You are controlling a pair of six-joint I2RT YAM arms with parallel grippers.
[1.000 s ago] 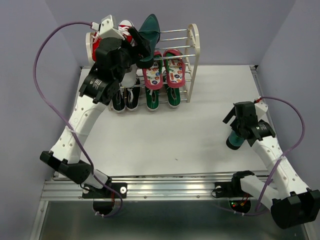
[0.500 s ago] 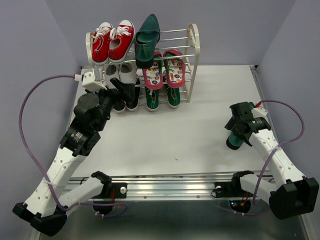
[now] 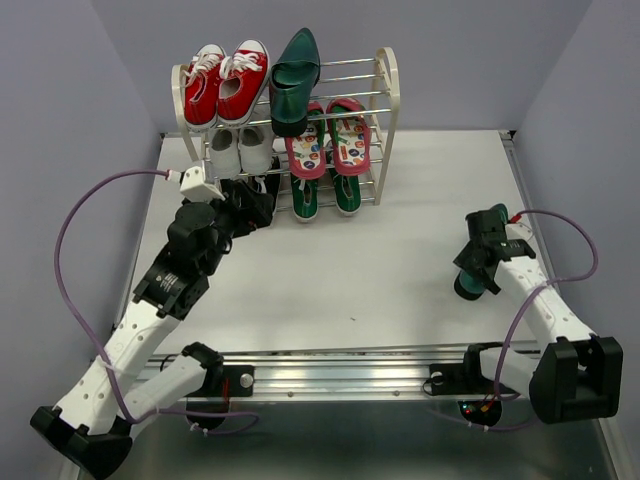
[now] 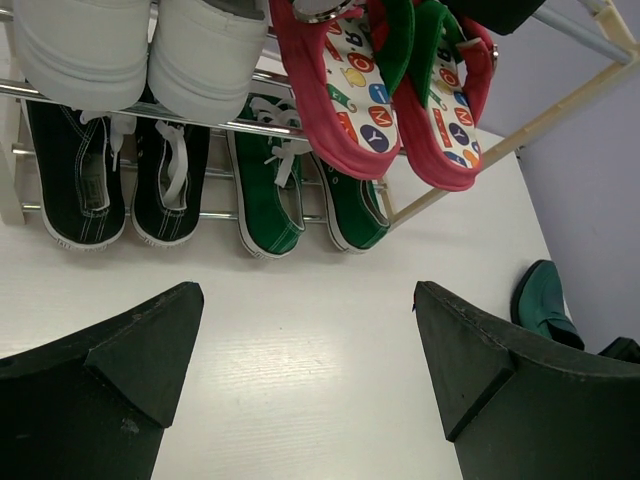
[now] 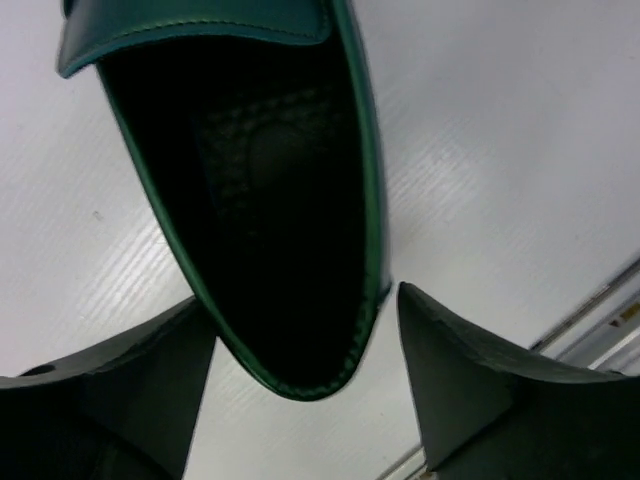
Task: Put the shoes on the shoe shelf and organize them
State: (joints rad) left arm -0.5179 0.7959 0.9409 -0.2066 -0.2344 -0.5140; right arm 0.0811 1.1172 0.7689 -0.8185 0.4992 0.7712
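Note:
The shoe shelf [image 3: 388, 110] stands at the back. One dark-green heel [image 3: 293, 75] lies on its top tier. The red-strapped flip-flops [image 3: 330, 140] sit on the second tier, also in the left wrist view [image 4: 365, 95]. The green sneakers [image 3: 325, 197] sit on the bottom tier [image 4: 300, 190]. The second green heel [image 3: 467, 285] stands on the table at the right [image 5: 260, 180]. My right gripper [image 3: 478, 262] is open just over it, its jaws either side of the heel's back rim [image 5: 305, 380]. My left gripper [image 3: 250, 208] is open and empty in front of the shelf [image 4: 310, 340].
Red sneakers [image 3: 225, 85] fill the top tier's left half. White sneakers [image 4: 140, 50] sit on the second tier and black sneakers [image 4: 110, 180] on the bottom tier, both at the left. The table's front rail [image 3: 340, 375] runs by the arm bases.
My left arm has drawn back from the top of the shelf and dropped low in front of it, leaving the green heel there. My right gripper has shifted slightly over the other heel.

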